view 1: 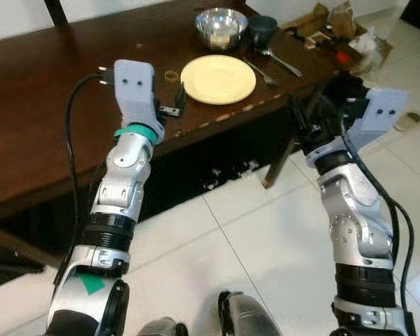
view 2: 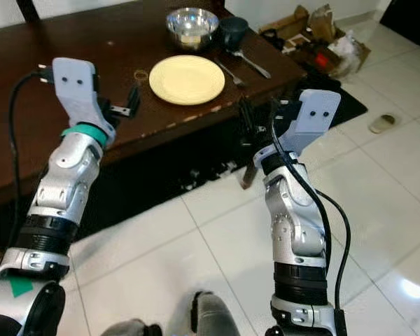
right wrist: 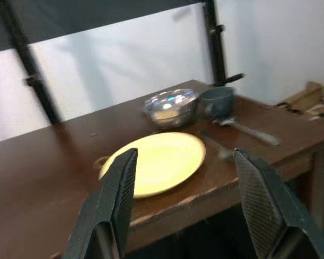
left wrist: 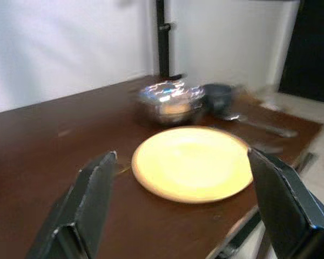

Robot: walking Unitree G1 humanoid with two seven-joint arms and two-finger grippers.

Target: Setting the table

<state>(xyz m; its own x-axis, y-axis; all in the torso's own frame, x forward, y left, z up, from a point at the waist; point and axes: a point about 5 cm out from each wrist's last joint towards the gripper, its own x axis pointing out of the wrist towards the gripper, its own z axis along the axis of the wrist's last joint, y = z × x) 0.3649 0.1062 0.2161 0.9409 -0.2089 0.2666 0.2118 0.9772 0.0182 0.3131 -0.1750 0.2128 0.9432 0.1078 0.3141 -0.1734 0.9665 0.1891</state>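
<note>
- Both of my left fingers (left wrist: 89, 199) were spread wide apart, and they held nothing.
- My left gripper (left wrist: 181, 208) hung over the near edge of the brown table (view 1: 42, 91), and the yellow plate (left wrist: 193, 162) lay just past the fingertips, in the gap between them.
- My right fingers (right wrist: 119, 197) were spread wide too, with nothing in them.
- My right gripper (right wrist: 186, 205) was off the table edge, over the white floor (view 2: 378, 231), and pointed at the same plate.
- Behind the plate sat a shiny bowl (view 1: 220, 28), and a dark cup (view 1: 263, 29) stood just beside it.
- A spoon (view 1: 278, 61) and a fork (view 1: 259, 72) lay beside the plate, on its right.
</note>
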